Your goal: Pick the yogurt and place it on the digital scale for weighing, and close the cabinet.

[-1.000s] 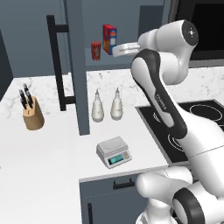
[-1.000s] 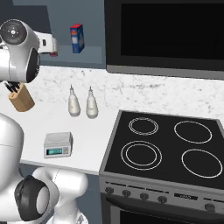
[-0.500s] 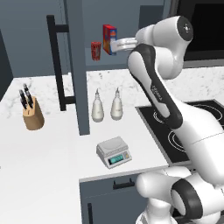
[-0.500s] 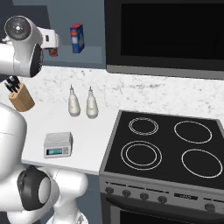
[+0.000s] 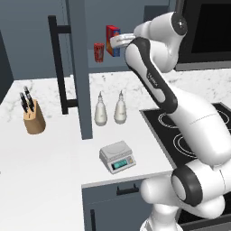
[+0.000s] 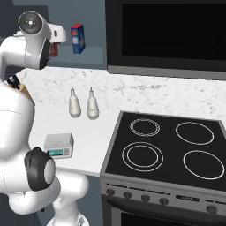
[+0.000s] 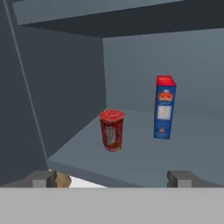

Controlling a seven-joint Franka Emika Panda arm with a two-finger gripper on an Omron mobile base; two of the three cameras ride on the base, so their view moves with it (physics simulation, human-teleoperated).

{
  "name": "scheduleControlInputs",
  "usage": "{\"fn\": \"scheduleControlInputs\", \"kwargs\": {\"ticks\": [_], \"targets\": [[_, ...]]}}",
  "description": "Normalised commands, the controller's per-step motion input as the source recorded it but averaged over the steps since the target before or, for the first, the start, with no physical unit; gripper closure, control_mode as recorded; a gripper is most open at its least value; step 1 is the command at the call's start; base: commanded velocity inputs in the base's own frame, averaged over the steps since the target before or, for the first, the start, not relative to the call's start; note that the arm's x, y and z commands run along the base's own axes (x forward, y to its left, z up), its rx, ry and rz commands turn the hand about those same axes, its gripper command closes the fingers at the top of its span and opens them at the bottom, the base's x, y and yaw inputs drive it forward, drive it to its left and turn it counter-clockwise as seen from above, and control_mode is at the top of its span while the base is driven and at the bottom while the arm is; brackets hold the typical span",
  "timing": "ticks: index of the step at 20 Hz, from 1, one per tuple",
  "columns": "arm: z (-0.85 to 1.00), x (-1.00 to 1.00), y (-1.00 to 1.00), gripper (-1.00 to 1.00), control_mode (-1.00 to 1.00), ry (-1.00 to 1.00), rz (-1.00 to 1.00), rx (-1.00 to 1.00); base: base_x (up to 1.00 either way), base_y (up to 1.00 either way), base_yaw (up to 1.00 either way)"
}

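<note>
The yogurt [image 7: 112, 130], a small red cup, stands upright on the shelf of the open cabinet [image 5: 76, 67], ahead of my gripper [image 7: 111, 179] and centred between its fingertips [image 7: 41, 178]. The gripper is open and empty, short of the shelf's front edge. From the left base camera the hand [image 5: 117, 41] hangs at shelf height, just right of the yogurt [image 5: 99, 53]. The cabinet door swings out over the counter, its black bar handle [image 5: 56, 63] facing left. The digital scale [image 5: 118, 156] sits near the counter's front edge with nothing on it, also seen as the scale [image 6: 58, 145].
A red-and-blue box [image 7: 164, 107] stands on the shelf right of the yogurt. Two pale bottles [image 5: 110, 108] stand on the counter by the door's edge, a knife block [image 5: 34, 117] to the left. The black stove [image 6: 167, 145] and microwave [image 6: 167, 35] lie to the right.
The arm has swung up and left, bringing the hand closer to the cabinet shelf. The yogurt, the scale and the door have not moved.
</note>
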Motion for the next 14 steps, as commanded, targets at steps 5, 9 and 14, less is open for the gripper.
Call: {"fn": "scheduleControlInputs", "kwargs": {"ticks": [5,9,14], "targets": [[0.00,0.47,0.04,-1.00,-1.00,0.00,0.00,-0.04,0.00,0.00,0.00],[0.00,0.41,0.03,-1.00,-1.00,0.00,0.00,-0.01,0.00,0.00,0.00],[-0.10,0.38,0.19,-1.00,-1.00,0.00,0.00,0.00,0.00,0.00,0.00]]}}
